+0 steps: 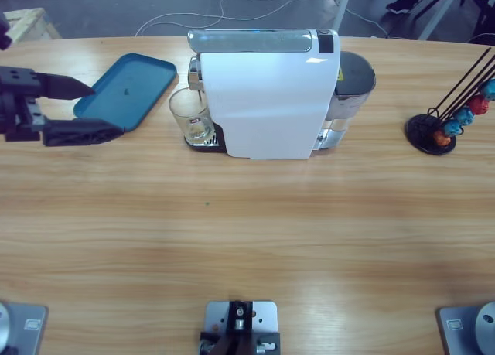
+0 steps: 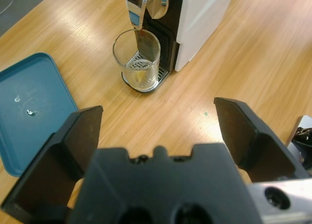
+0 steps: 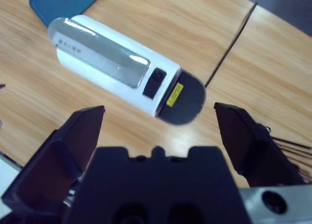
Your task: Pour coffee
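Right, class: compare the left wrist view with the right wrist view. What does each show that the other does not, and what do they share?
Only the left wrist view shows the clear glass on the drip tray under the spout, and the left gripper with jaws open. Only the right wrist view shows the machine's silver top lid, its yellow label and the right gripper, also open. Both show the white coffee machine, the blue tray and the wooden table.
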{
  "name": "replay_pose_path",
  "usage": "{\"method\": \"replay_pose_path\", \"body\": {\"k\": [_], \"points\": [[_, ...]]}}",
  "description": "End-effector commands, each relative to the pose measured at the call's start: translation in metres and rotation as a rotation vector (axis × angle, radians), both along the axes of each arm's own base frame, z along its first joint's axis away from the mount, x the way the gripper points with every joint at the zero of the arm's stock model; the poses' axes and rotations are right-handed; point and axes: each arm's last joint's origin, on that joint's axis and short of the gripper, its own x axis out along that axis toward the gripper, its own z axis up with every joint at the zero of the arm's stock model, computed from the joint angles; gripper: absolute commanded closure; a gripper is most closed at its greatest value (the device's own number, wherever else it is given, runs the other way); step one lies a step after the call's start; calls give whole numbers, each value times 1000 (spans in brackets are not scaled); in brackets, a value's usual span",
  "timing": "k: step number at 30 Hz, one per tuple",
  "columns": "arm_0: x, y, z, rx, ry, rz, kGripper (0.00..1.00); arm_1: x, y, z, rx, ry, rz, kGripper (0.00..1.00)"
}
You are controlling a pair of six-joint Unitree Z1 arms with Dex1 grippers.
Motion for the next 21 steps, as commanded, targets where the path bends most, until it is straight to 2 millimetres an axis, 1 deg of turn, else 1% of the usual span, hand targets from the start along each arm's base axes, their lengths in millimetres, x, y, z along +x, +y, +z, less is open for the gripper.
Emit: {"method": "replay_pose_path", "body": {"k": [1, 4, 9, 11, 13, 15, 17, 18, 21], "points": [[-27, 14, -6, 6, -9, -4, 18, -71, -32, -1, 128, -141, 30, 0], [-32, 17, -1, -8, -30, -2, 18, -93, -49, -15, 167, -167, 42, 0], [-33, 18, -4, -1, -24, 1, 17, -146, -93, -64, 259, -276, 49, 0], [-34, 18, -5, 1, -19, -4, 17, -165, -110, -83, 249, -323, 68, 0], [-37, 18, -4, -2, -20, -12, 1, -181, -122, -100, 221, -327, 114, 0], [-40, 20, -1, -12, -33, -12, 0, -189, -128, -112, 214, -322, 150, 0], [-41, 20, 0, -15, -38, -13, 0, -191, -129, -124, 204, -308, 154, 0], [-41, 20, -1, -14, -35, -14, 0, -190, -128, -125, 209, -309, 157, 0], [-41, 20, -5, -7, -23, -18, 0, -184, -122, -117, 243, -345, 163, 0]]}}
